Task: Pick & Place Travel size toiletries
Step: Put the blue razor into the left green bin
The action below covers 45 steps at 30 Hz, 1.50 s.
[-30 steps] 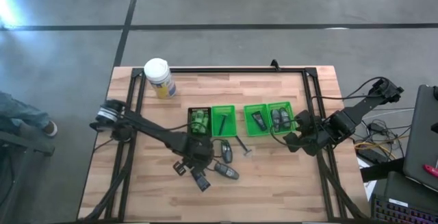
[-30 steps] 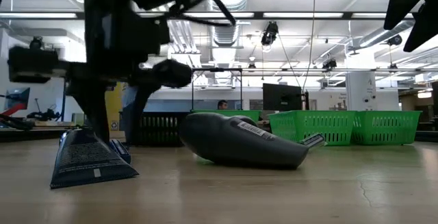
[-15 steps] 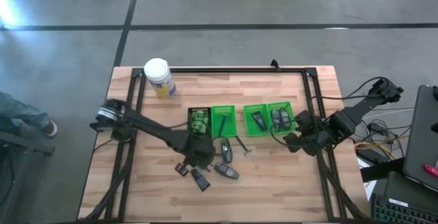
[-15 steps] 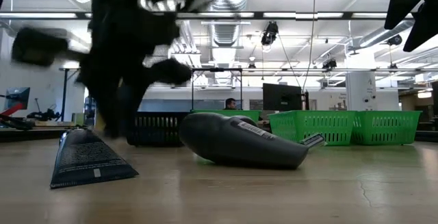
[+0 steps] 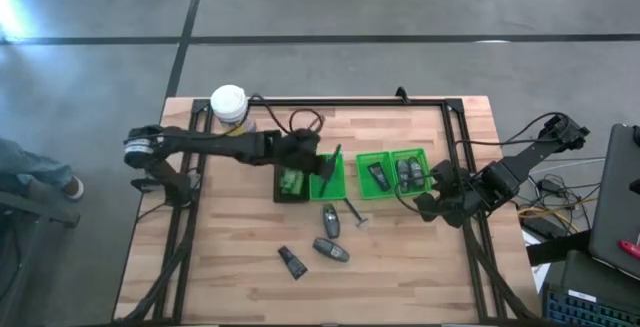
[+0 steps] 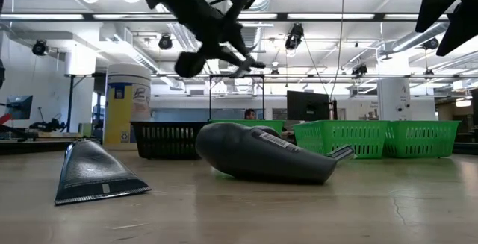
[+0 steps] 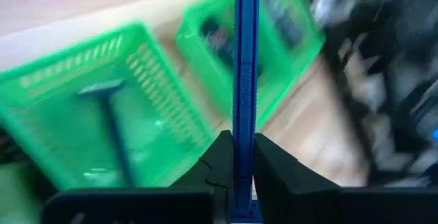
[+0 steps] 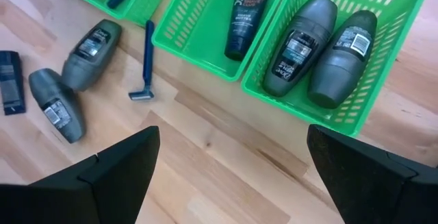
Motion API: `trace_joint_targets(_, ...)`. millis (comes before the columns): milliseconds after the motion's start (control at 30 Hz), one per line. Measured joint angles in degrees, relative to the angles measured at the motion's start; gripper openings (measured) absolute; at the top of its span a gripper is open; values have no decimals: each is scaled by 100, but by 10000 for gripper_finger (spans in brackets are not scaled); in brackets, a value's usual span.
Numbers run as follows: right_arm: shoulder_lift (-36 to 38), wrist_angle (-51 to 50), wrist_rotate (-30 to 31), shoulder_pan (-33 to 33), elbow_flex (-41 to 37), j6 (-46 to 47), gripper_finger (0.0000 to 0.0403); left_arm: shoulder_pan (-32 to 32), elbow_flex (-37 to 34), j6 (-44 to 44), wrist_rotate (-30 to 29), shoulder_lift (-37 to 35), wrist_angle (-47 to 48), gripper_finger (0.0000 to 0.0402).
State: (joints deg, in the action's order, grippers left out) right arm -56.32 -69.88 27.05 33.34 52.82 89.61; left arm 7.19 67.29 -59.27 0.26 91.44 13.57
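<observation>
My left gripper hangs over a green tray and is shut on a thin blue stick. Another T-shaped stick lies in that tray. To its left, a black tray holds green bottles. Two more green trays hold a black tube and two grey oval tubes. Loose on the table lie a stick, two grey ovals and a flat dark tube. My right gripper hovers open by the table's right edge. My left gripper pinches the blue stick's shaft between its two fingers. The stick runs along the fingers and reaches out well past their tips. It is lifted clear above the green tray. Which end of the stick lies between the fingers does not show.
A white-lidded jar with a yellow label stands at the far left of the table. A black frame runs along the far edge and down both sides. Bare wood shows along the near edge, on both sides of the loose items.
My left gripper has risen from beside the flat dark tube near the table's front and swung toward the far edge, over the green tray. A blue stick now shows between its fingers. The flat tube and the grey ovals lie where they were.
</observation>
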Motion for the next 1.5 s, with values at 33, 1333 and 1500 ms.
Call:
trace_joint_targets(33,-1,21,0,2,0,27,368,71,-41,-189,6,45,-124,39)
trace_joint_targets(1333,-4857,2930,-1351,-1883,1664,-1955,281,-2527,-101,820,-2295,-2325,2789,218)
trace_joint_targets(1500,-5448,2365,-1521,-2097,2103,-1945,263,-2526,-104,825,-2253,-2372,2895,218)
